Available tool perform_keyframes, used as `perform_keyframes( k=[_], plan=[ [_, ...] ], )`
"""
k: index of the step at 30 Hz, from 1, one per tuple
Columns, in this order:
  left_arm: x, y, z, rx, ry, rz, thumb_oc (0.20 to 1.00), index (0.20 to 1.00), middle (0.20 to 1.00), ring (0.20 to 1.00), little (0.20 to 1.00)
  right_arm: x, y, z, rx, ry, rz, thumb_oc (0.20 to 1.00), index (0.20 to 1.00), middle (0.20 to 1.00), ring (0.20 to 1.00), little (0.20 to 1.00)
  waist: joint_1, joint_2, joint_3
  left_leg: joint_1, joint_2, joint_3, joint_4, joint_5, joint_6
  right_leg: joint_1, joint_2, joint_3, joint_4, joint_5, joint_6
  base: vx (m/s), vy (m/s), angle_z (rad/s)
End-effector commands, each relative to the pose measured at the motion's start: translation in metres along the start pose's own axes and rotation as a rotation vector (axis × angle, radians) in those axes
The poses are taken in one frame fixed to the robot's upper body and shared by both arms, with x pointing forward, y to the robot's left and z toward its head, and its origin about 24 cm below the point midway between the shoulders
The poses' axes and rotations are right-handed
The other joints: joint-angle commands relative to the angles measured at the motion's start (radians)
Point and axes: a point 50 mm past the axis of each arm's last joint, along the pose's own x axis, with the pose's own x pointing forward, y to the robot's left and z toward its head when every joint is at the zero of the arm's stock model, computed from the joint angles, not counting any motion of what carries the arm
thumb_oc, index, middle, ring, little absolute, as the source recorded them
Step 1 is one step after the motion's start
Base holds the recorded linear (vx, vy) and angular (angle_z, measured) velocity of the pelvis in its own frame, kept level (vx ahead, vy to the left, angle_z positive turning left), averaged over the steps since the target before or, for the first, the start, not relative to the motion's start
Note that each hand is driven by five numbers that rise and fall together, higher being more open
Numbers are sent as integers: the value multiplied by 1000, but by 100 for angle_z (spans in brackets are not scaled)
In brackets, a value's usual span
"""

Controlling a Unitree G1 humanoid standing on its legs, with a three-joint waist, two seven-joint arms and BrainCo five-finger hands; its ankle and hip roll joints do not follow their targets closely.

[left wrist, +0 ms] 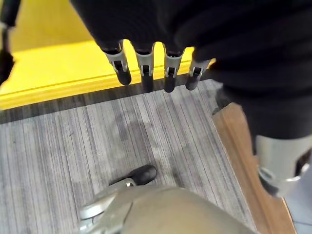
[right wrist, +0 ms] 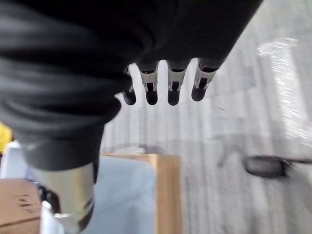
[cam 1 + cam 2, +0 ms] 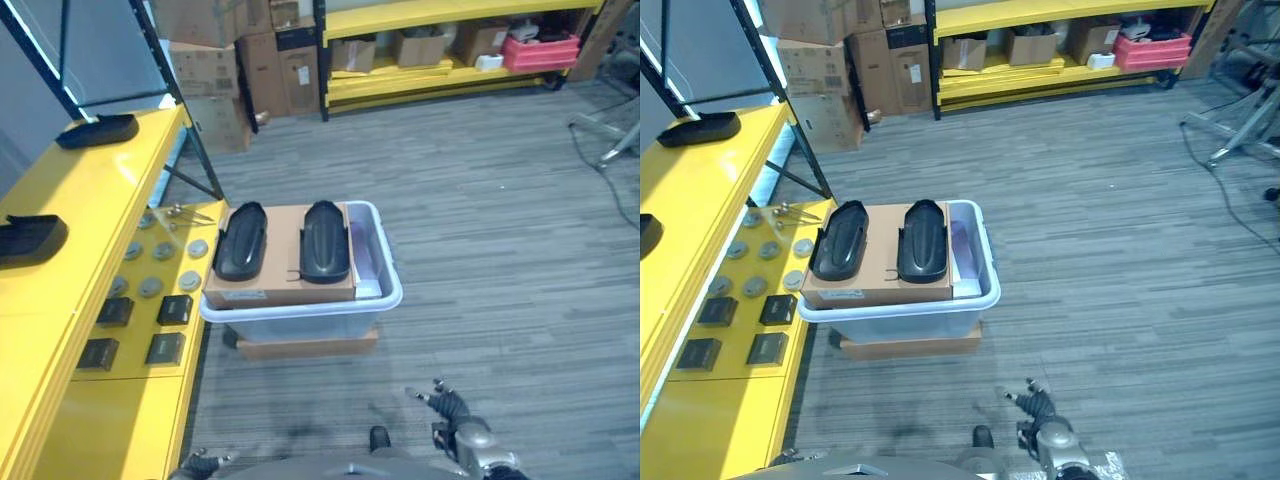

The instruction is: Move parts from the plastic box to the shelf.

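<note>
On the floor ahead: translucent pale plastic box (image 3: 385,285) holding a brown cardboard box (image 3: 280,280) with two glossy black oval parts (image 3: 325,240).
Hands: left hand (image 1: 146,68) and right hand (image 2: 163,85) hang low, fingers relaxed, empty.
Shelf: yellow metal shelf (image 3: 90,200) to the left, already bearing black parts.
Advice: reach the nearer part, wrap it across its width, lift level.

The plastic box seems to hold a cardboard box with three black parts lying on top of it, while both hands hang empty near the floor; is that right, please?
Not quite: two black parts lie on the cardboard box in the plastic box, not three, as the left eye view shows. The rest holds: the left hand and the right hand hang empty near the floor.
</note>
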Motion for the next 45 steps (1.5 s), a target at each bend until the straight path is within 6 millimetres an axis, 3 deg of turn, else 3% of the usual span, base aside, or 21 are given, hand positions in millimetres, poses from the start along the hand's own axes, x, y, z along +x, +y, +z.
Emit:
perform_keyframes(
  k=[1,6,8,9,10,11,12,14,17,18,20,21,23,27,35,36,37,38,39,45],
  plan=[
    [5,22,32,45,-80,79,1000,1000,1000,1000,1000,9,-11,40,-34,-158,-92,1000,1000,1000,1000,1000,8,-64,13,-51,-26,-32,22,11,-4,28,-45,-43,75,-112,55,36,-123,19],
    [4,8,26,113,-77,41,1000,1000,1000,1000,1000,16,-27,102,-12,-353,-184,1000,1000,1000,1000,1000,44,-69,15,-59,-14,-47,-2,31,-20,52,-34,-78,42,-114,51,49,-67,20],
    [4,8,26,120,-77,42,1000,1000,1000,1000,1000,16,-31,110,-6,-378,-209,1000,1000,1000,1000,1000,48,-70,18,-64,-12,-53,-5,33,-23,53,-33,-85,38,-113,51,29,-16,21],
    [4,8,25,131,-79,43,1000,1000,1000,1000,1000,16,-37,127,-19,-426,-245,1000,1000,1000,1000,1000,57,-72,25,-77,-10,-61,-7,37,-27,48,-31,-94,33,-111,51,-83,-21,26],
    [4,14,33,143,-108,67,1000,1000,1000,1000,1000,16,-48,158,-6,-504,-299,1000,1000,1000,1000,1000,71,-76,55,-117,-8,-76,-7,48,-30,18,-31,-105,33,-103,52,-83,-20,25],
    [4,14,33,143,-108,67,1000,1000,1000,1000,1000,16,-48,158,-6,-504,-299,1000,1000,1000,1000,1000,71,-76,55,-117,-8,-76,-7,48,-30,18,-31,-105,33,-103,52,-279,-28,20],
    [5,24,50,133,-151,109,1000,1000,1000,1000,1000,15,-55,200,10,-601,-347,1000,1000,1000,1000,1000,87,-80,106,-194,-5,-96,-7,71,-39,-55,-30,-115,37,-86,50,-272,-22,30],
    [6,34,70,123,-201,153,1000,1000,1000,1000,1000,9,-65,247,27,-692,-403,1000,1000,1000,1000,1000,105,-84,145,-255,-4,-111,-7,89,-46,-108,-27,-126,27,-62,51,-231,-8,23],
    [4,38,93,132,-269,185,1000,1000,1000,1000,1000,-2,-82,288,36,-761,-485,1000,1000,1000,1000,1000,118,-85,169,-302,-7,-116,-7,99,-52,-138,-27,-131,6,-42,54,-23,47,25],
    [1,39,113,98,-340,207,1000,1000,1000,1000,1000,-14,-93,310,79,-832,-538,1000,1000,1000,1000,1000,120,-83,196,-335,-11,-127,-7,108,-57,-165,-29,-133,6,-36,54,-10,57,28],
    [-3,35,129,73,-408,196,1000,1000,1000,1000,1000,-25,-110,330,53,-865,-613,1000,1000,1000,1000,1000,128,-76,216,-366,-16,-136,-7,117,-61,-186,-34,-141,5,-32,56,-21,34,19],
    [-3,35,130,71,-409,195,1000,1000,1000,1000,1000,-26,-110,331,53,-867,-614,1000,1000,1000,1000,1000,127,-75,216,-368,-16,-137,-7,118,-61,-188,-34,-142,5,-32,56,-2,27,20],
    [-7,21,142,88,-464,146,1000,1000,1000,1000,1000,-32,-126,347,4,-858,-658,1000,1000,1000,1000,1000,136,-66,234,-390,-27,-145,-7,123,-62,-205,-40,-149,4,-28,59,18,65,30],
    [-10,8,148,120,-494,81,1000,1000,1000,1000,1000,-32,-140,354,-10,-801,-685,1000,1000,1000,1000,1000,147,-48,255,-419,-39,-154,-7,132,-64,-228,-48,-157,5,-21,63,12,63,11],
    [-10,9,153,144,-495,91,1000,1000,1000,1000,1000,-16,-155,332,-104,-565,-673,1000,1000,1000,1000,1000,178,-23,284,-469,-56,-177,-7,150,-66,-262,-66,-177,6,-8,71,-3,19,10],
    [-10,9,154,147,-494,91,1000,1000,1000,1000,1000,-11,-154,325,-127,-526,-651,834,834,834,834,834,182,-21,287,-473,-59,-182,-7,151,-66,-262,-68,-179,6,-8,72,20,9,3],
    [-10,9,153,149,-493,89,1000,1000,1000,1000,1000,-9,-154,322,-127,-510,-641,460,460,460,460,460,184,-19,287,-473,-60,-184,-7,152,-66,-261,-70,-182,6,-8,73,33,6,4],
    [-9,10,152,149,-489,88,1000,1000,1000,1000,1000,-6,-153,316,-157,-481,-624,200,200,200,200,200,188,-17,285,-474,-62,-188,-7,153,-66,-258,-72,-187,5,-9,73,48,-4,4],
    [-10,9,154,151,-494,85,1000,1000,1000,1000,1000,-1,-153,304,-177,-435,-612,200,200,200,200,200,192,-12,282,-472,-66,-200,-7,153,-64,-251,-77,-195,4,-12,75,39,-9,6],
    [-10,10,155,151,-500,83,1000,1000,1000,1000,1000,10,-143,283,-123,-402,-554,200,200,200,200,200,188,-8,265,-461,-78,-211,-7,148,-59,-233,-88,-208,4,-16,78,29,15,13]
  ],
)
